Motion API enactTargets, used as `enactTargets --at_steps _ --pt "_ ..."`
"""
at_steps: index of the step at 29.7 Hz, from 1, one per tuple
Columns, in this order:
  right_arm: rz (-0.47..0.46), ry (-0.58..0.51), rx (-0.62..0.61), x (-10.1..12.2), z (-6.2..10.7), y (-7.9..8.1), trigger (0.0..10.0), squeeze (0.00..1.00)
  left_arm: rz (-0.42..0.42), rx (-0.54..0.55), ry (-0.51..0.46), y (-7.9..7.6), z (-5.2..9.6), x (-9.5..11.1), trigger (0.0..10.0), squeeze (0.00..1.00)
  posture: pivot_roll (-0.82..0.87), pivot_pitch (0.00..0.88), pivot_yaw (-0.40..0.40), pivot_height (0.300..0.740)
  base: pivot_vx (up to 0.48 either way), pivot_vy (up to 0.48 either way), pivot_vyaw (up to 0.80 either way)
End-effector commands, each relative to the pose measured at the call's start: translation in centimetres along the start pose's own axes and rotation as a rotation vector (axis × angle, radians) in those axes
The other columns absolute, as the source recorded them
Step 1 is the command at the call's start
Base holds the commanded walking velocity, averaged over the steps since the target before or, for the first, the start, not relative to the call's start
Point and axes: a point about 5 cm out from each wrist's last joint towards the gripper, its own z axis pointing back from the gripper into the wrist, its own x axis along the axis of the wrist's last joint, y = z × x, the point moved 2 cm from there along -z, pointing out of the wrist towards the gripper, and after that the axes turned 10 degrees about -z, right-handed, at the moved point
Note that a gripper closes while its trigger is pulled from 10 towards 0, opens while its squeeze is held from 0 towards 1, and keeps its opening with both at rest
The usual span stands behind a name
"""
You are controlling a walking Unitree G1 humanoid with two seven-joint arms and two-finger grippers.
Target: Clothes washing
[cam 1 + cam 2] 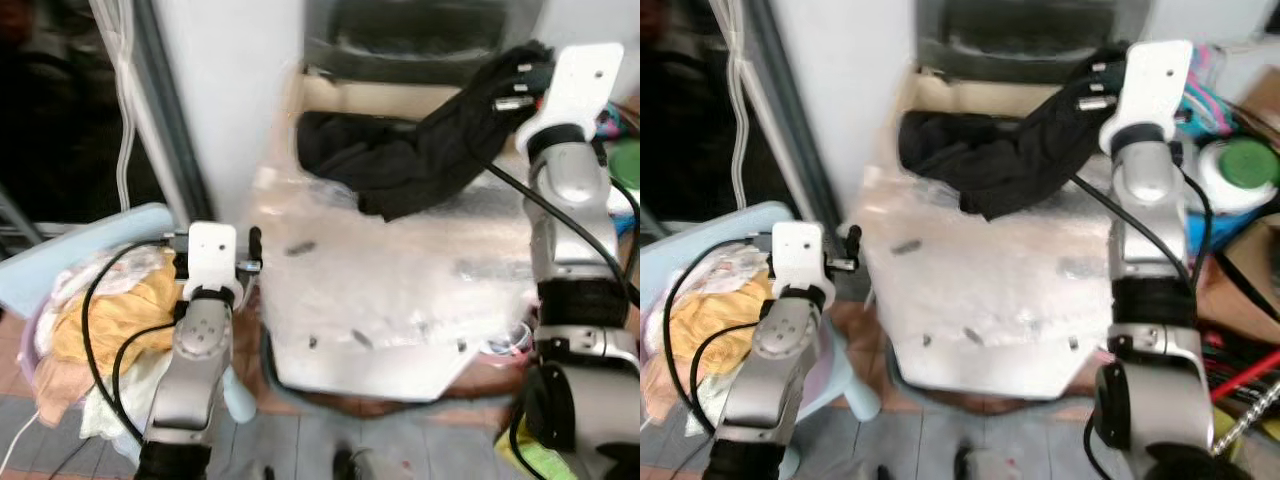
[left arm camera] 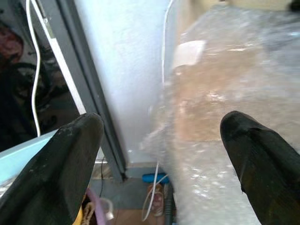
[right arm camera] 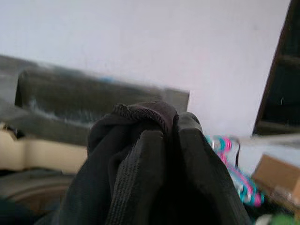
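Observation:
A black garment (image 1: 420, 160) trails from the open top of the washing machine (image 1: 400, 300) up to my right gripper (image 1: 520, 85), which is shut on its end above the machine's far right side. In the right wrist view the black fingers (image 3: 140, 187) pinch the dark cloth (image 3: 117, 140). My left gripper (image 2: 161, 154) stands open with nothing between its fingers, held by the machine's left side just above a basket of clothes (image 1: 100, 320) with yellow and white fabric.
The machine's body is wrapped in bubble plastic (image 2: 234, 93). A white wall and a dark door frame (image 1: 160, 120) stand at the left. A green-lidded container (image 1: 1240, 170), hangers and boxes crowd the right. Tiled floor (image 1: 300, 440) lies in front.

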Motion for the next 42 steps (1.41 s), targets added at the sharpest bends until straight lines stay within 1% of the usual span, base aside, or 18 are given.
enactTargets --at_steps 1,9,13,15,16,17,19,22,24,28,30,32,33,36,38,39,40,42 --pt "-0.022 0.074 0.056 -1.8 0.4 1.4 10.0 0.00 0.022 0.009 0.002 0.2 -0.1 0.2 10.0 0.00 -0.02 0.019 0.043 0.740 0.000 0.000 0.00" --pt "-0.039 0.102 0.139 -2.2 0.5 2.7 10.0 0.00 0.027 0.035 -0.019 1.0 -0.4 1.3 10.0 0.00 -0.02 0.088 0.049 0.740 0.124 0.000 0.00" --pt "-0.028 0.083 0.221 -2.1 1.1 3.7 10.0 0.00 0.040 0.040 0.015 1.2 0.2 0.4 10.0 0.00 -0.01 0.086 0.052 0.740 0.254 0.000 0.00" --pt "-0.023 0.058 0.235 -1.8 1.3 4.2 10.0 0.00 0.051 0.033 0.036 0.9 0.4 0.0 10.0 0.00 -0.01 0.084 0.051 0.740 0.259 0.000 0.64" --pt "-0.029 0.022 0.263 -1.0 1.2 4.9 10.0 0.00 0.050 0.027 0.033 0.7 0.4 0.1 10.0 0.00 -0.01 0.084 0.051 0.740 0.251 0.000 0.64" --pt "-0.029 0.022 0.263 -1.0 1.2 4.9 10.0 0.00 0.050 0.027 0.033 0.7 0.4 0.1 10.0 0.00 -0.01 0.084 0.051 0.740 0.251 0.000 0.64" --pt "-0.042 -0.021 0.324 0.1 1.1 5.9 10.0 0.00 0.053 0.030 0.028 0.7 0.2 0.3 10.0 0.00 -0.01 0.077 0.048 0.740 0.259 0.000 0.63" --pt "-0.028 -0.034 0.338 0.5 0.8 6.1 10.0 0.00 0.055 0.031 0.030 0.7 -0.1 0.3 10.0 0.00 -0.02 0.070 0.050 0.740 0.261 0.000 0.63" --pt "-0.015 -0.049 0.317 1.3 -0.1 5.5 10.0 0.00 0.058 0.022 0.023 0.6 -0.3 0.5 10.0 0.00 -0.03 0.057 0.061 0.740 0.242 0.000 0.61" --pt "-0.007 -0.057 0.286 1.6 -0.7 4.8 10.0 0.00 0.058 0.011 0.019 0.4 -0.5 0.6 10.0 0.00 -0.03 0.040 0.064 0.740 0.120 0.000 0.52" --pt "0.041 -0.046 0.220 1.8 -1.9 3.7 10.0 0.00 0.053 0.009 0.009 0.4 -1.1 0.8 10.0 0.00 -0.02 0.016 0.063 0.740 0.000 0.000 0.00" --pt "0.054 -0.039 0.149 2.3 -3.1 2.8 10.0 0.00 0.070 0.021 -0.011 0.6 -1.5 1.2 10.0 0.00 -0.02 0.000 0.066 0.740 0.000 0.000 0.00" --pt "0.079 -0.038 0.054 3.1 -4.1 1.5 10.0 0.00 0.068 0.030 -0.029 0.7 -1.8 1.7 10.0 0.00 -0.01 0.000 0.065 0.740 0.000 0.000 0.00" --pt "0.040 -0.020 -0.115 3.7 -4.9 -0.8 10.0 0.00 0.052 0.028 -0.053 0.6 -1.7 2.2 10.0 0.00 0.01 0.000 0.047 0.740 0.000 0.000 0.00" --pt "0.017 0.035 -0.170 2.9 -4.9 -1.6 10.0 0.00 0.021 0.028 -0.070 0.8 -1.8 2.4 10.0 0.00 0.01 0.000 0.040 0.740 0.000 0.000 0.00" --pt "-0.008 0.087 -0.169 1.3 -4.5 -1.5 10.0 0.65 0.021 0.038 -0.074 1.0 -1.8 2.5 10.0 0.00 0.02 0.000 0.028 0.740 0.000 0.000 0.00" --pt "-0.025 0.120 -0.145 0.2 -4.1 -1.0 10.0 1.00 0.027 0.047 -0.073 1.2 -1.9 2.5 10.0 0.00 0.02 0.000 0.020 0.740 0.000 0.000 0.00" --pt "-0.034 0.132 -0.129 -0.4 -3.8 -0.6 10.0 1.00 0.028 0.051 -0.074 1.2 -2.0 2.5 10.0 0.00 0.02 0.000 0.018 0.740 0.000 0.000 0.00"
